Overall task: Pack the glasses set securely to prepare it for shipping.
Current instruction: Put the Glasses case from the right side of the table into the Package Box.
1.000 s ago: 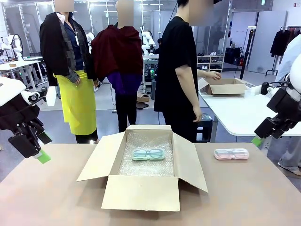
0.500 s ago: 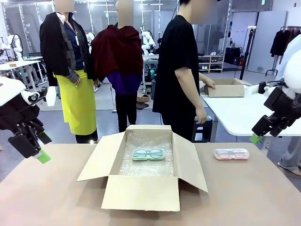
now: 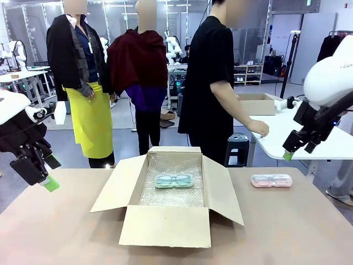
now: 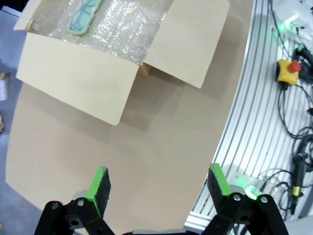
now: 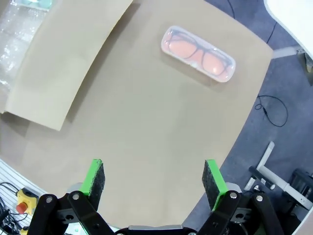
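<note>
The mint-green glasses (image 3: 174, 180) in clear wrap lie on bubble wrap inside the open cardboard box (image 3: 165, 226) at the table's middle; they also show as the green pair (image 4: 84, 15) in the left wrist view. The pale pink glasses (image 3: 271, 180) in a clear case rest on the table right of the box, and the pink pair (image 5: 198, 54) lies far ahead of my right gripper (image 5: 153, 182). That right gripper (image 3: 286, 155) hangs open high above the table's right side. My left gripper (image 3: 49, 183) is open at the far left, and the left gripper (image 4: 158, 183) holds nothing.
The box's flaps (image 3: 113, 187) spread outward on all sides. A person in black (image 3: 207, 83) stands behind the table, turned toward a white side table (image 3: 287, 135) holding another box. An emergency-stop button (image 4: 287, 70) and cables lie beyond the table's edge.
My right arm has swung left, toward the table. The person's near hand moved from their side forward to the white table's edge. The left arm stayed put.
</note>
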